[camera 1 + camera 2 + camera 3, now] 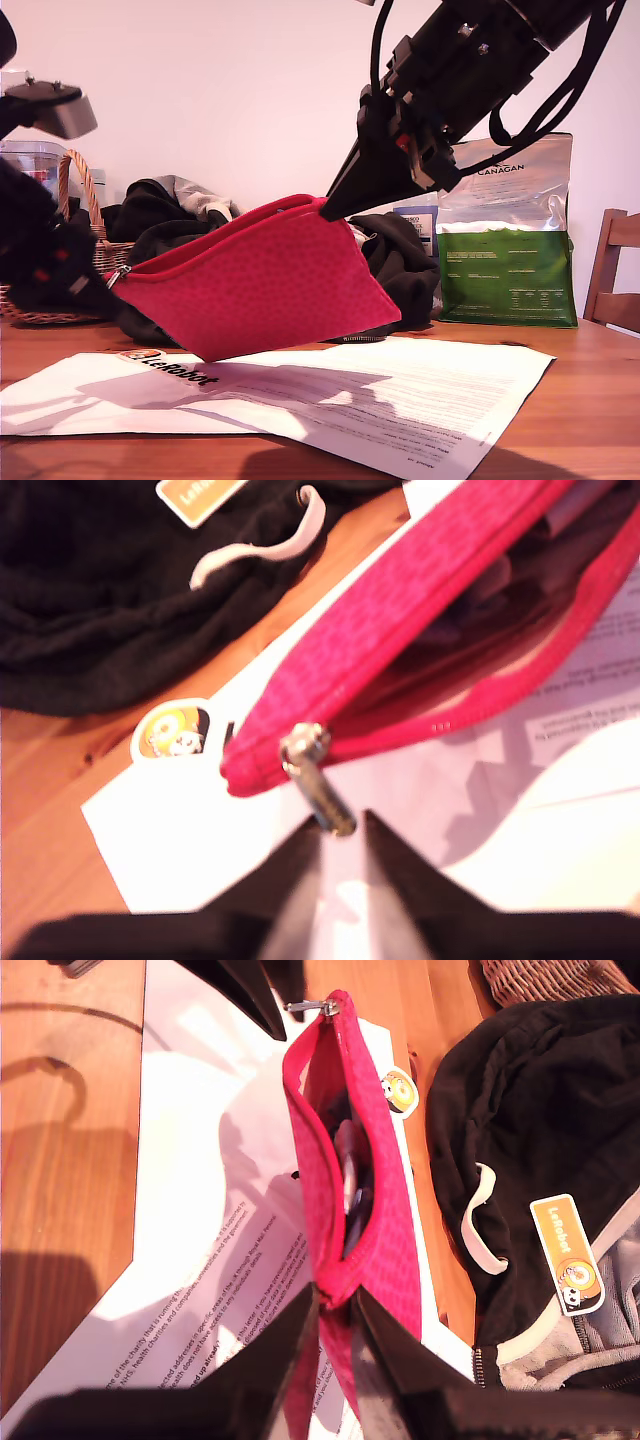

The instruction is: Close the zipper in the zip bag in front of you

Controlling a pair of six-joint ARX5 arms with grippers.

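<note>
The red zip bag (pixel 260 280) hangs tilted above the table, held at one end. Its zipper (pixel 300 1110) runs along the top edge and stands open, the mouth gaping with dark items inside. My first gripper (pixel 340 825), at the exterior view's left (pixel 100 285), is close to the silver pull tab (pixel 318 780) at the bag's lower end. My second gripper (pixel 335 1300) comes down from the exterior view's upper right (pixel 325 210) and is shut on the bag's raised end. The second wrist view also shows the pull tab (pixel 308 1005) at the bag's far end.
Printed paper sheets (pixel 400 390) lie on the wooden table (pixel 590 420) under the bag. Behind it are a heap of black clothing (pixel 400 260), a wicker basket (pixel 80 200), a green-and-silver Canagan bag (pixel 510 240) and a wooden chair (pixel 615 270).
</note>
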